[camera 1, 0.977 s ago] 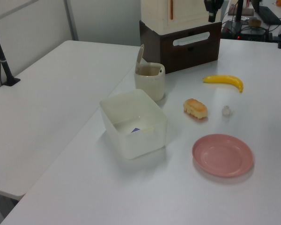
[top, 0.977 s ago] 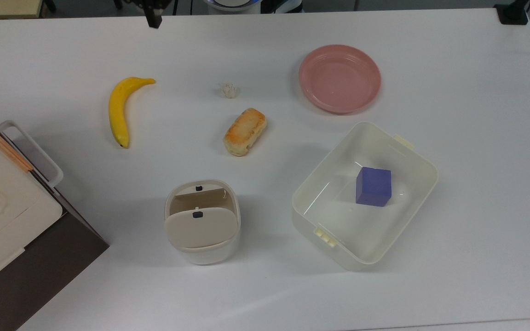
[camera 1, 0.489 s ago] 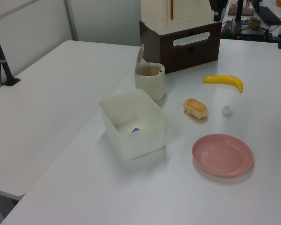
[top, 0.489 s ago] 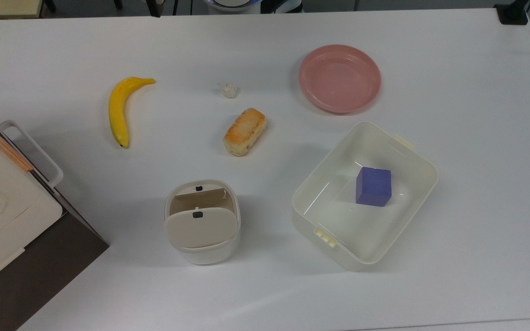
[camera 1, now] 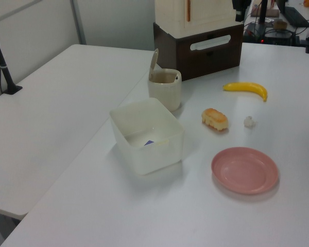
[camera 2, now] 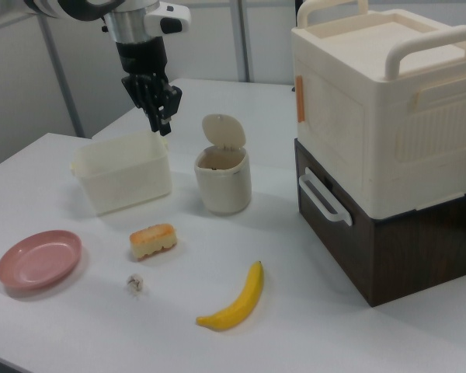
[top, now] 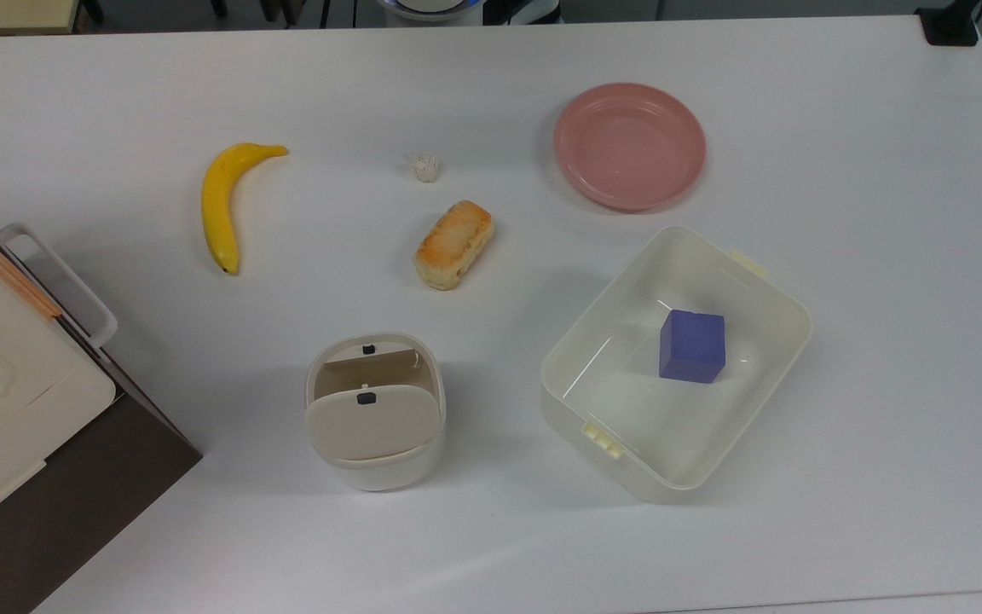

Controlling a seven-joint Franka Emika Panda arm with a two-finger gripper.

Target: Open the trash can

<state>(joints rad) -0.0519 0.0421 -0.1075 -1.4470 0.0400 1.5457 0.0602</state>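
The trash can (top: pixel 374 412), low in the top view's middle, looks light and tippy with its lid (camera 2: pixel 223 130) up, and the gripper (camera 2: pixel 160 116) looks slightly open, high in the right view's upper left.

In the right view we see the arm (camera 2: pixel 132 23) coming in from the upper left corner, with its pale, rounded last joint and a grey metallic wrist section below it. From the wrist the black gripper (camera 2: pixel 161 116) hangs down, pointing to the table and leaning a little toward the right view's right. Its two fingers (camera 2: pixel 157 109) stand close together — there is a small gap between them and nothing held. The gripper is in the air, well above the table surface.
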